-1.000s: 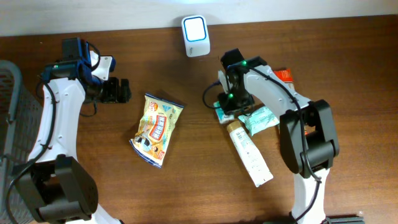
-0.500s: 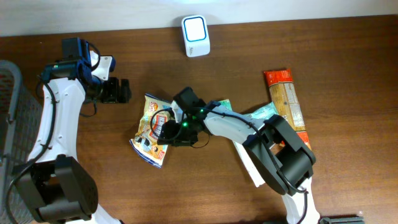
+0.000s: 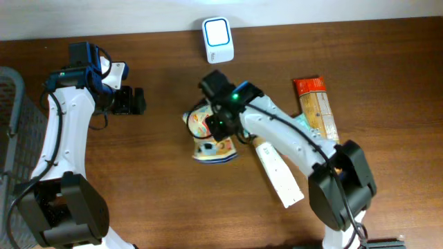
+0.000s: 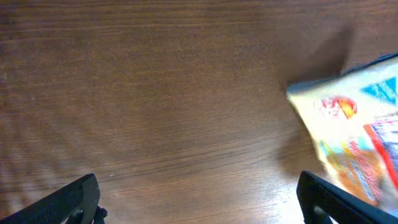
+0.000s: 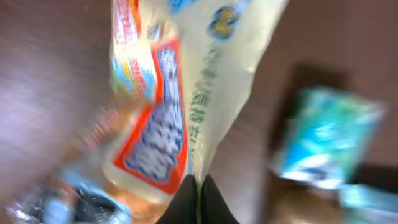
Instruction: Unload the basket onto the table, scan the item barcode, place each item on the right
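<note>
White scanner point(image 3: 217, 40), snack bag point(image 3: 210, 140), orange packet point(image 3: 318, 109), tube point(image 3: 279, 175)

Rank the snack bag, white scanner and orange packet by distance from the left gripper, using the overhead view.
From the left gripper:
1. snack bag, mid-table, held by the right gripper.
2. white scanner, far edge, centre.
3. orange packet, right side.

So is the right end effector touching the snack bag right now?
Touching. The right wrist view shows the right end effector pinched shut on the edge of the snack bag, with the bag's seam running straight into its closed tips.
</note>
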You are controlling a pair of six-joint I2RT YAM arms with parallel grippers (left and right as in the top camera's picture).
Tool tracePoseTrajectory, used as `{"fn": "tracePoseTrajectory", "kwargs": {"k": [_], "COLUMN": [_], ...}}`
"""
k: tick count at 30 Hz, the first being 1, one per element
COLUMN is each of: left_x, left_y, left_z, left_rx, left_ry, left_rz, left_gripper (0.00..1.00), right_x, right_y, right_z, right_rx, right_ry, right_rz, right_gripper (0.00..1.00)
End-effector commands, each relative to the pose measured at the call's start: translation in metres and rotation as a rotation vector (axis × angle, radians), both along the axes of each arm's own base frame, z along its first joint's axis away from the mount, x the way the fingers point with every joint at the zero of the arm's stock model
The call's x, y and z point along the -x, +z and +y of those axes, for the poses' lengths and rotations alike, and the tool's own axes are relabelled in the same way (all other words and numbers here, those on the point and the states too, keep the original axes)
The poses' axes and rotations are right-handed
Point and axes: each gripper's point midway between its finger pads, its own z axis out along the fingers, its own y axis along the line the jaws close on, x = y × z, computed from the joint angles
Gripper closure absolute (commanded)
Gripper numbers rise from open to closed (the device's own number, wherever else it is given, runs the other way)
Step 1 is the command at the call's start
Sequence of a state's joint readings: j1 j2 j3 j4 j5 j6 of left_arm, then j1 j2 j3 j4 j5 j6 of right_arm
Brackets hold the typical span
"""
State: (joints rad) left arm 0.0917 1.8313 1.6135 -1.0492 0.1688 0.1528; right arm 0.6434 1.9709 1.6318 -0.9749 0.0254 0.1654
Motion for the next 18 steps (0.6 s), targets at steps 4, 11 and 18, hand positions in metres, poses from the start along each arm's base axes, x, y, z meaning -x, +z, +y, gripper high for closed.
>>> {"fn": "tracePoseTrajectory", "kwargs": {"k": [4, 11, 18], "left_x": [-0.001, -0.001, -0.001], "left_y": [0.001, 0.001, 0.001], "left_z": [-0.002, -0.002, -0.002], "left_rx": [0.010, 0.010, 0.010], "left_ry": [0.004, 0.004, 0.004], "left_rz": [-0.002, -0.002, -0.002], "left_gripper": [0.01, 0.01, 0.01], "right_x": [0.004, 0.035, 0.068], "right_y": [0.007, 0.006, -0.070], "right_z": [-0.050, 0.021, 0.035], "right_rx": [0.593, 0.317, 0.398], "right_ry": [0.147, 0.328, 0.395], "right_rz": [-0.197, -0.087, 0.069], "right_gripper": [0.96, 0.26, 0.15]}}
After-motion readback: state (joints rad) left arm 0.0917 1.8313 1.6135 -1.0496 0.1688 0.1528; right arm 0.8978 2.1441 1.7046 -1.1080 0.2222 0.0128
